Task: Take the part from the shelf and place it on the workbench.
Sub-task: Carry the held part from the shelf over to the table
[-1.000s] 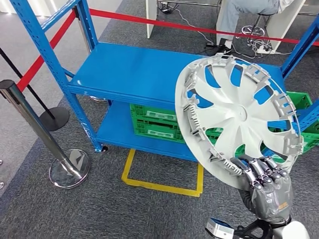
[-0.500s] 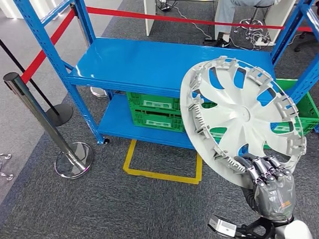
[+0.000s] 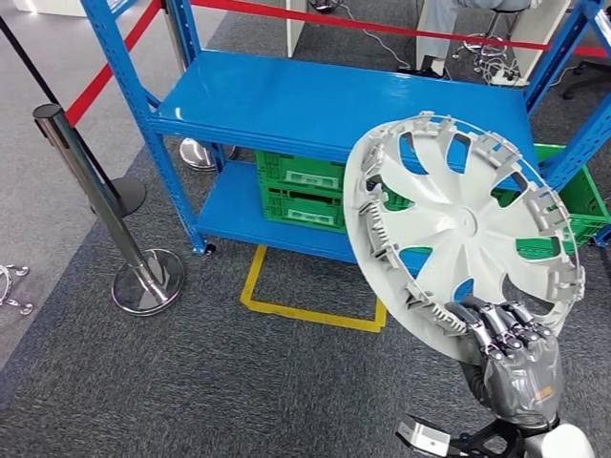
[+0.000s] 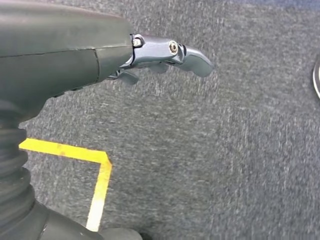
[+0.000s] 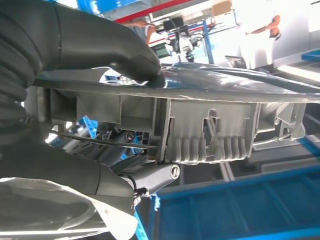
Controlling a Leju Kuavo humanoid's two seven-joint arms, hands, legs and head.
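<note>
silver-white wheel cover (image 3: 461, 229) – gripped at its rim by right hand (image 3: 517, 367).

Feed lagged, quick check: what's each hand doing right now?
Left hand: holds nothing, fingers extended over the carpet; open.
Right hand: grips the lower rim of the silver hubcap.

The right hand (image 3: 520, 363) grips the lower rim of a silver-white wheel cover (image 3: 461, 229), held tilted with its ribbed inner side toward the camera, in front of the blue shelf (image 3: 317, 100). Through its openings show the shelf's blue and the green crates (image 3: 301, 191) on the shelf's lower level. On the grey carpet just before the shelf lies a yellow taped square (image 3: 311, 307). Left of the shelf stands a chrome stanchion (image 3: 108, 215), a red belt (image 3: 115, 62) running behind it.
</note>
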